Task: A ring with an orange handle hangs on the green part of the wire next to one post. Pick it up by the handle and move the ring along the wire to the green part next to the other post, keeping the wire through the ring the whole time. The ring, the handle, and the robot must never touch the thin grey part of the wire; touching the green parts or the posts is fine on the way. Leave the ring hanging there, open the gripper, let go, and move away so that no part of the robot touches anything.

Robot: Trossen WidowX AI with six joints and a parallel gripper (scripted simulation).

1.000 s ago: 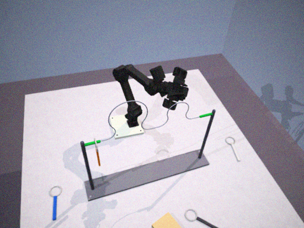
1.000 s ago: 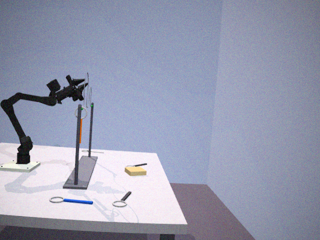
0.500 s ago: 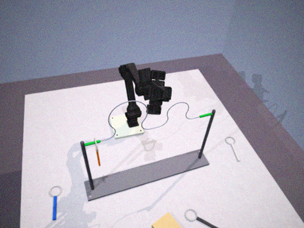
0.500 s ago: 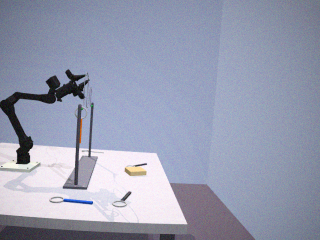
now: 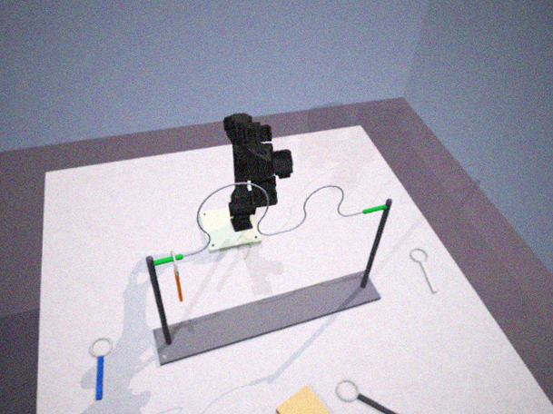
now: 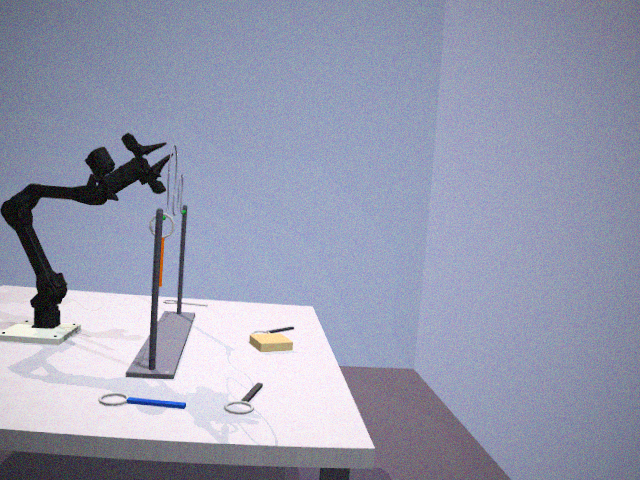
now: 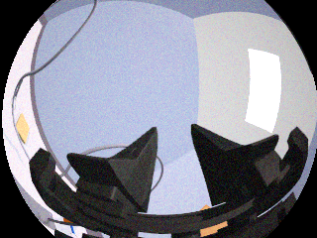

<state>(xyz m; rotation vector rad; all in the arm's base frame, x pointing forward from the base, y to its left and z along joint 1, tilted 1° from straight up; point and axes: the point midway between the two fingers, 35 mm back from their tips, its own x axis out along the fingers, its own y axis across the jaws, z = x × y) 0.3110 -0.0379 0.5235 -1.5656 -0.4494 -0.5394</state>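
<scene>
The ring hangs around the green part of the wire beside the left post. Its orange handle points down, free of the gripper. My gripper is partly open with nothing between its fingers. It is high up, well above the handle, with its tips close to the tall wire loop in the exterior view; whether they touch cannot be told. In the wrist view, wire passes behind the left finger. The far green part is beside the other post.
The posts stand on a grey base. On the table lie a blue-handled ring, a black-handled ring, a white-handled ring and a yellow block.
</scene>
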